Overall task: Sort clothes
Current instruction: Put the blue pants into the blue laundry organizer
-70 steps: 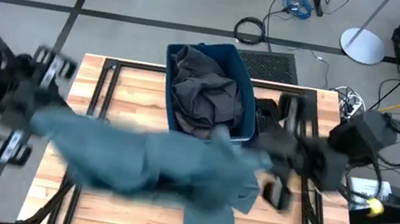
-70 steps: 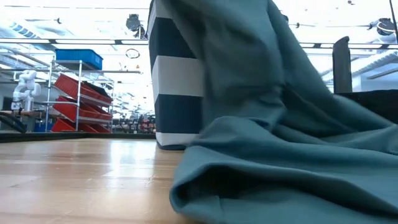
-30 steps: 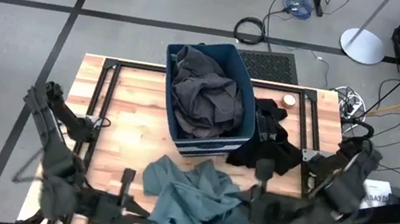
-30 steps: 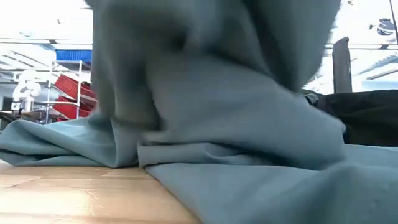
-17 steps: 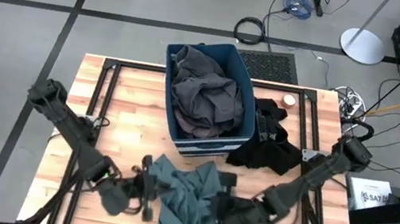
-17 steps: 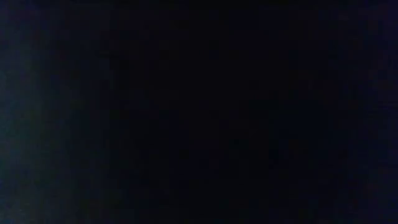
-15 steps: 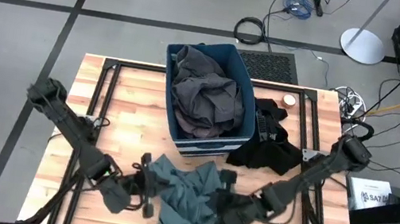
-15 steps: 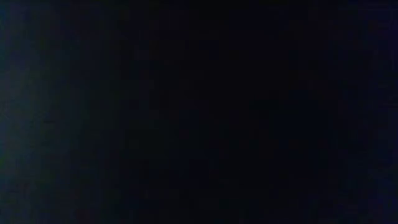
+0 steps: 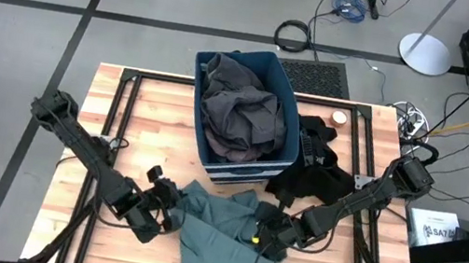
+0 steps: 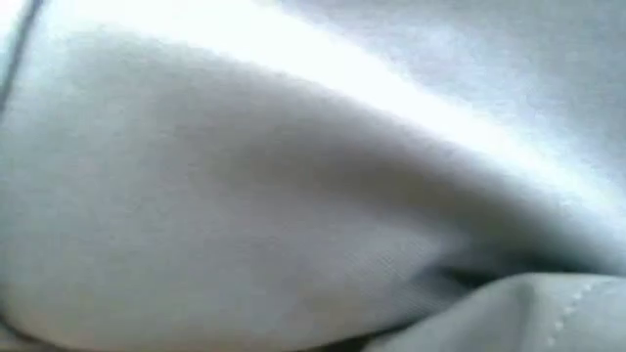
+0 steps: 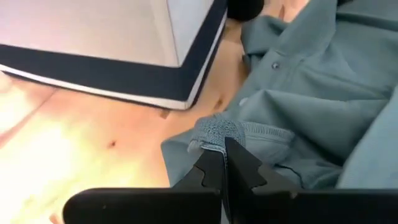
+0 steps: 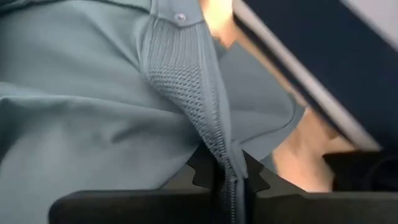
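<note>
Low view shows only grey-green garment (image 10: 293,196); both grippers (image 9: 168,204) (image 9: 264,233) clench it.

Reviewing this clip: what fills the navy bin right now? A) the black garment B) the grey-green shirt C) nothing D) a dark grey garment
D: in the high view a crumpled dark grey garment lies inside the navy bin, while the grey-green shirt is on the table in front of it and the black garment lies beside the bin.

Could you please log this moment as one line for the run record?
left pincer: shut on grey-green garment | right pincer: shut on same garment | garment: on table
</note>
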